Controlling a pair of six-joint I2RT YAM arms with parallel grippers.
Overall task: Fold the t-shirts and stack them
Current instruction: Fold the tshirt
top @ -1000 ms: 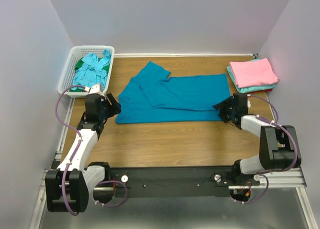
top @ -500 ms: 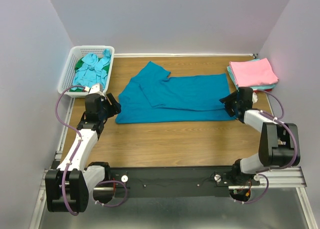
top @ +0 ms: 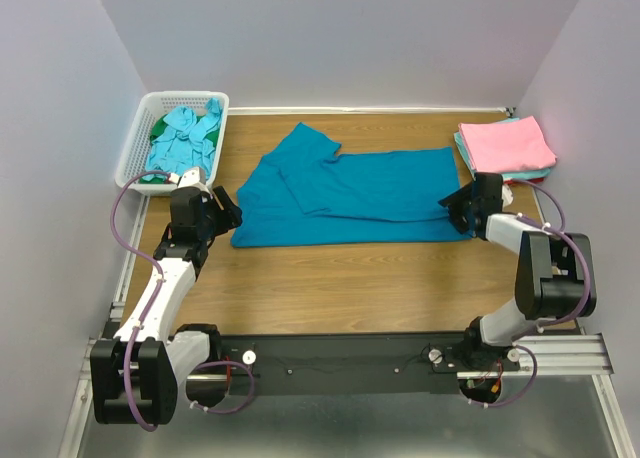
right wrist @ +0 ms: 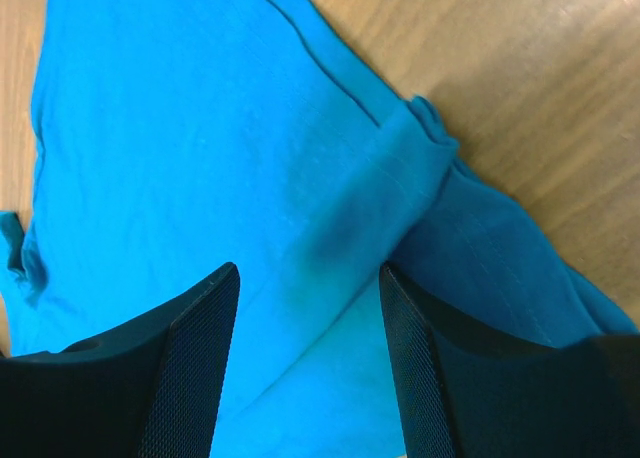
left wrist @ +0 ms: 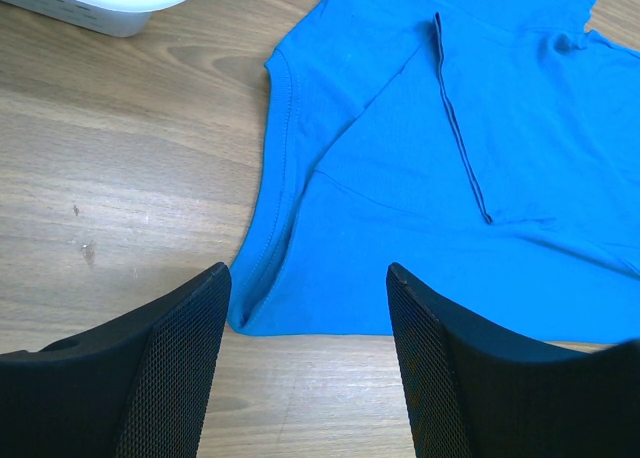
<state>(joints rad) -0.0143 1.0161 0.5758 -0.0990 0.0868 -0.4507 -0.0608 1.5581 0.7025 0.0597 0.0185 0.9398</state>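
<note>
teal t-shirt half-folded | left end effector apart | right end effector apart

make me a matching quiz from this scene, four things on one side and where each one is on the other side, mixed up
Things
1. teal-blue t-shirt
2. pink t-shirt
3. white basket
4. right gripper

Places
a. on top of the folded stack, far right corner
b. far left corner, holding crumpled shirts
c. spread out, partly folded, in the middle of the table
d. open, above the right end of the spread shirt

Pairs: 1-c, 2-a, 3-b, 4-d
</note>
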